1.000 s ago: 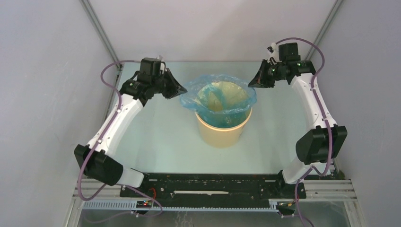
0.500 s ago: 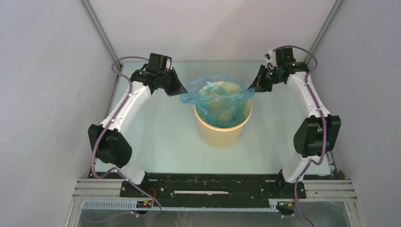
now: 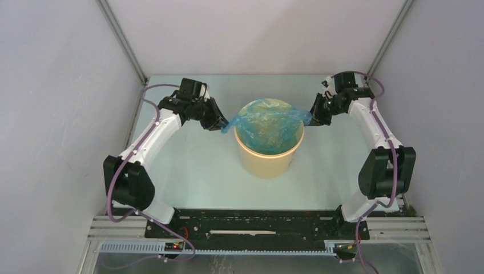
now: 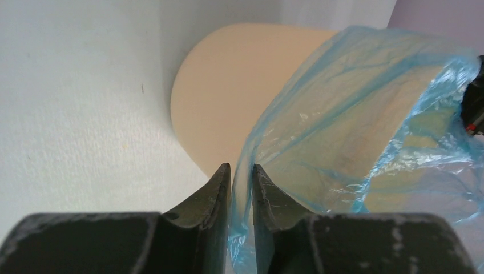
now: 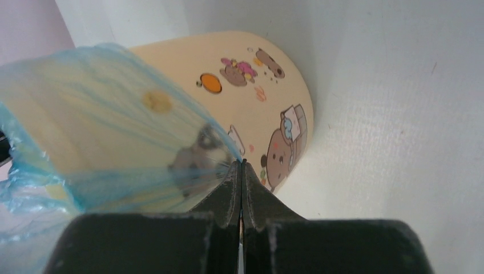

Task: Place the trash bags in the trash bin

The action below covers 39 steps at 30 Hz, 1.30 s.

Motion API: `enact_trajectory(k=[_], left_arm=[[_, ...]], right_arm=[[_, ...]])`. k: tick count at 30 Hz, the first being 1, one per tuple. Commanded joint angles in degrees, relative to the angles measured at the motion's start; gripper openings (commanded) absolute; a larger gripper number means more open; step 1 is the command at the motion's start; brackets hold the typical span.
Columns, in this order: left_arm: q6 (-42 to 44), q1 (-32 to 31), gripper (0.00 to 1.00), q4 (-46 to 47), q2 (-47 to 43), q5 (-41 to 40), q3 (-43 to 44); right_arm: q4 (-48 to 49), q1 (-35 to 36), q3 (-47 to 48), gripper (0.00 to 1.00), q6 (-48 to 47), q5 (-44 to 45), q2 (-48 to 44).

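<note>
Pale grey walls (image 3: 57,85) stand around a light, smooth surface (image 3: 188,165). At the near edge, a black rail (image 3: 257,225) holds both arms. Further in, near the middle of the surface, the round tan bin (image 3: 268,160) stands upright. A thin blue bag (image 3: 265,123) is spread across the open top of the bin, and the tan shows through it.

The bag's left end pokes out past the rim, and the left claw (image 3: 224,124) is just opening to let it go there. Seen from the left wrist, the two fingers are close with a thin gap, and the blue film runs down between them. The bag's right end also sticks out past the rim, and the right claw (image 3: 312,118) pinches that end. Seen from the right wrist, its fingers are pressed tight together with the bag's edge caught at the tips.

Both claws are just beside the bin, one on each side. On the bin's wall by the right claw there are little cartoon pictures (image 5: 282,151), with a bear and an orange dot.
</note>
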Motion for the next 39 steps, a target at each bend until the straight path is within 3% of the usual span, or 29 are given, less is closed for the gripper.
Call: enact_trajectory(k=[1, 10, 12, 16, 19, 25, 29, 33, 39], left_arm=[[-2.1, -1.1, 0.27, 2.6, -6.1, 5.1, -5.6], [-3.3, -2.2, 0.34, 5.2, -12.1, 4.1, -12.8], [-3.8, -2.2, 0.43, 5.5, -13.5, 3.7, -12.4], [-4.9, -2.1, 0.67, 5.3, -17.9, 0.2, -11.1], [-5.6, -1.7, 0.77, 5.2, -20.2, -0.8, -11.5], [-8.2, -0.4, 0.88, 3.9, -24.2, -2.9, -12.6], [-13.3, 1.1, 0.97, 6.4, -27.4, -3.0, -15.1], [-21.4, 1.6, 0.97, 13.9, -28.4, 0.6, -18.0], [-27.5, 1.5, 0.86, 19.4, -26.5, 2.3, -19.1]], right_arm=[[-0.2, -0.8, -1.4, 0.0, -0.8, -1.0, -7.7], [-0.7, -1.2, -4.6, 0.0, -2.9, 3.3, -10.6], [-1.4, -1.2, -4.5, 0.0, -3.9, 4.5, -11.5], [-3.1, -1.2, -4.4, 0.09, -5.2, 8.3, -15.7], [-5.5, -1.2, -4.5, 0.22, -5.5, 10.0, -17.7], [-9.2, -1.9, -2.0, 0.62, -1.8, 11.5, -22.1], [-10.5, -4.3, -0.4, 0.79, 3.8, 8.5, -24.0], [-8.5, -5.0, -1.1, 0.84, 13.0, 1.2, -25.6], [0.0, -4.6, -7.8, 0.84, 34.2, -3.7, -31.0]])
